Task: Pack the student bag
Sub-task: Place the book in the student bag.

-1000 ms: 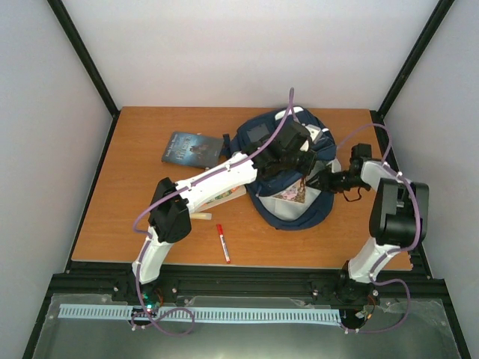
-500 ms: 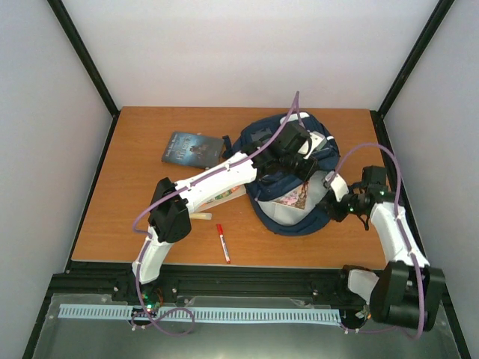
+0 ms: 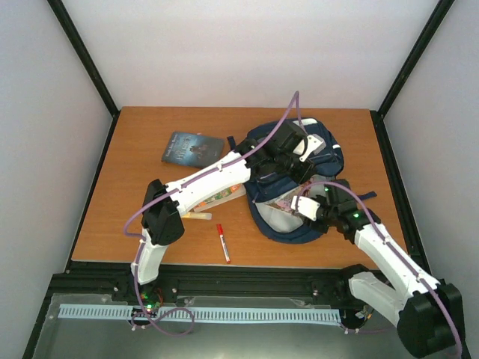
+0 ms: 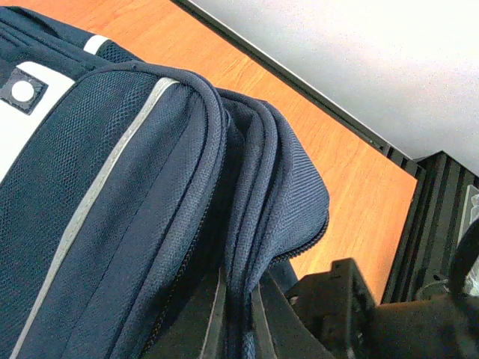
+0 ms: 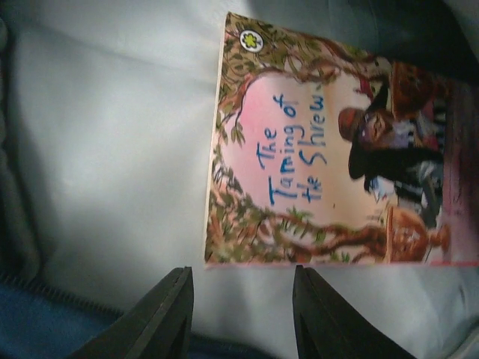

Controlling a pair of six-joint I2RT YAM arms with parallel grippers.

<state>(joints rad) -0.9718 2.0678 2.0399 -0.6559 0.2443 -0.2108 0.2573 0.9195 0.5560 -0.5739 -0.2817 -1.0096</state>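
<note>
The student bag (image 3: 334, 155), navy with white stripes, lies on the right half of the table with its mouth held open. My left gripper (image 3: 298, 166) is shut on a fold of the bag's zipper edge (image 4: 238, 299); the fabric is pinched between its jaws. My right gripper (image 3: 298, 208) hovers open over the opening, nothing between its fingers (image 5: 166, 314). Just beyond its tips, a book titled "The Taming of the Shrew" (image 5: 329, 149) lies on the bag's light grey lining (image 5: 112, 149). The same book (image 3: 283, 202) shows inside the opening from above.
A dark-covered book (image 3: 192, 147) lies at the table's back left. Another book (image 3: 227, 196) and a pale stick (image 3: 198, 215) sit under my left forearm. A red marker (image 3: 223, 242) lies near the front edge. The white wall runs close behind the bag.
My right arm has swung from the bag's right side round to its front and now points into the opening. My left gripper has shifted to the front and left a little, still holding the flap.
</note>
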